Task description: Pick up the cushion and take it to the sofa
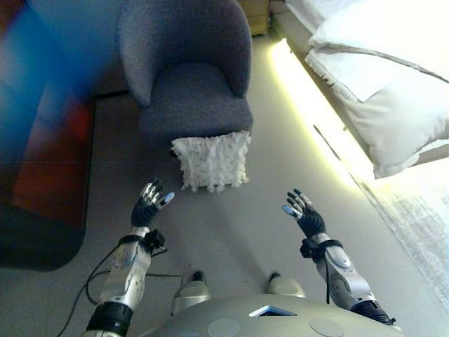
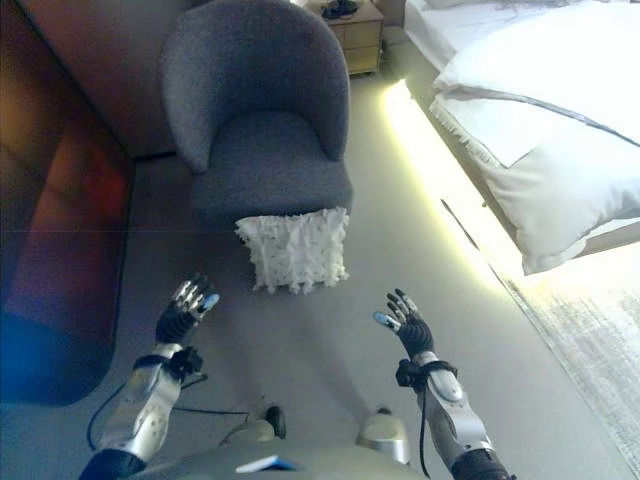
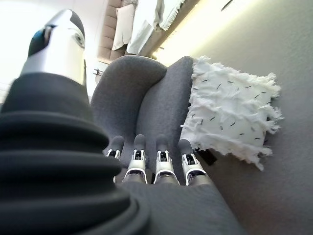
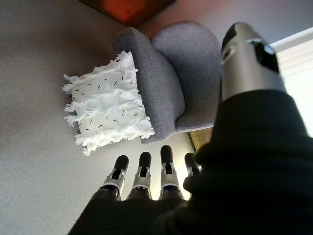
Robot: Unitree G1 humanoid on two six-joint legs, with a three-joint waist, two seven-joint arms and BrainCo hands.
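Observation:
A white fringed cushion (image 1: pixel 212 161) stands on the floor, leaning against the front of a grey armchair (image 1: pixel 189 77). It also shows in the left wrist view (image 3: pixel 230 110) and the right wrist view (image 4: pixel 107 110). My left hand (image 1: pixel 149 202) is open and empty, on the near left side of the cushion, apart from it. My right hand (image 1: pixel 303 211) is open and empty, on the near right side of the cushion, farther from it. Both hands hang above the grey carpet, fingers straight.
A bed with white bedding (image 1: pixel 379 77) runs along the right, with a lit strip under its edge. A wooden nightstand (image 2: pixel 348 30) stands behind the armchair. A dark reddish panel (image 1: pixel 42 147) is at the left. A pale rug (image 1: pixel 421 225) lies at the lower right.

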